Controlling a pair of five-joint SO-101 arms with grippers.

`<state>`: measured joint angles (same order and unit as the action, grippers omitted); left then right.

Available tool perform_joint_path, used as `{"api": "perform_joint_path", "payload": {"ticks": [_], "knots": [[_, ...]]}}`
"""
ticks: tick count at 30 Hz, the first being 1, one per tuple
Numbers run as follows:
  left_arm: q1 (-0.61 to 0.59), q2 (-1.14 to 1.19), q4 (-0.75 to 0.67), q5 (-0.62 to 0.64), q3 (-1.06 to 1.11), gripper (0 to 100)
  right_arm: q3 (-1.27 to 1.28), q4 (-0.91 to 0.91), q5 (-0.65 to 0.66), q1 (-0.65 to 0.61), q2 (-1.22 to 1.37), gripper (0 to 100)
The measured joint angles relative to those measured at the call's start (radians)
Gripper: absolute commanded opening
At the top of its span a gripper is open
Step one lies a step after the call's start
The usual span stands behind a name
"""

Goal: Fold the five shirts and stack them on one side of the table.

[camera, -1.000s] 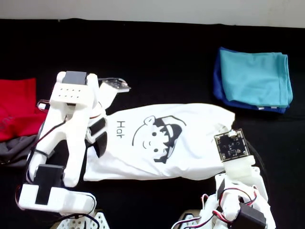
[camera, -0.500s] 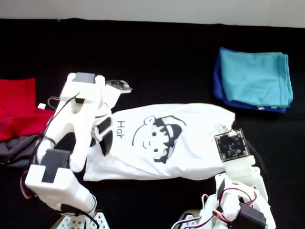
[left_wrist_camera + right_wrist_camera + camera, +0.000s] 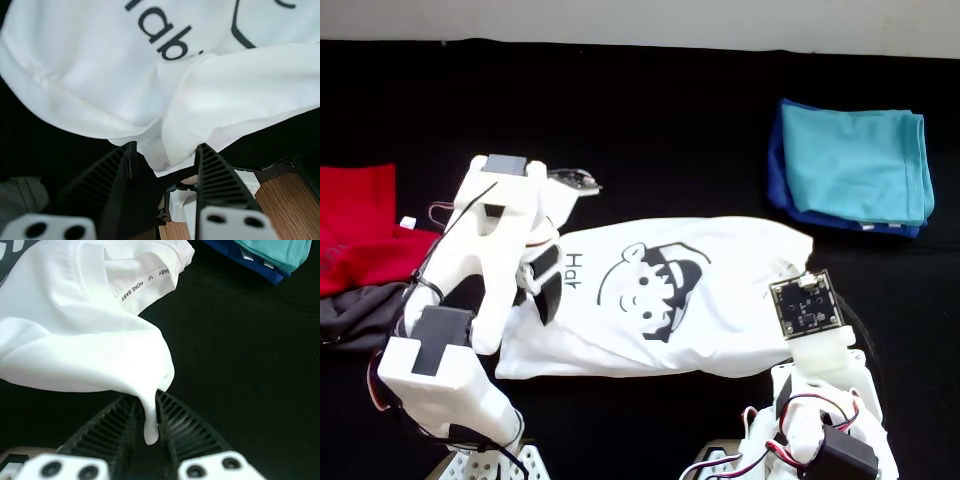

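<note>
A white shirt with a cartoon face lies flat across the middle of the black table. My left gripper is at its left end, open, with a fold of the white shirt hanging between its fingers. In the high view the left gripper sits on that same edge. My right gripper is shut on a corner of the white shirt near the collar label, at the shirt's near right end.
A folded teal shirt lies on a folded blue shirt at the far right. A red shirt and a grey shirt lie loose at the left edge. The right arm's camera board overhangs the shirt's right end.
The left arm has swung a little to the right and in over the shirt's left edge. The right arm and the shirt have not moved.
</note>
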<state>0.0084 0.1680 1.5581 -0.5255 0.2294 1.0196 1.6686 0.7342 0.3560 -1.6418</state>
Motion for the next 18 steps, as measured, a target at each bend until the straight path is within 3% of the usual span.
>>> {"api": "perform_joint_path", "payload": {"ticks": [4, 10, 18], "knots": [[0.054, 0.0, 0.0, 0.023, 0.003, 17, 0.0, 0.0, 0.0, 0.0, 0.0, 0.6], [0.097, 0.002, -0.006, 0.034, 0.02, 1, 0.0, 0.0, 0.0, 0.0, 0.0, 0.6], [0.097, 0.002, 0.026, 0.034, 0.008, 2, 0.0, 0.0, 0.0, 0.0, 0.0, 0.6]]}}
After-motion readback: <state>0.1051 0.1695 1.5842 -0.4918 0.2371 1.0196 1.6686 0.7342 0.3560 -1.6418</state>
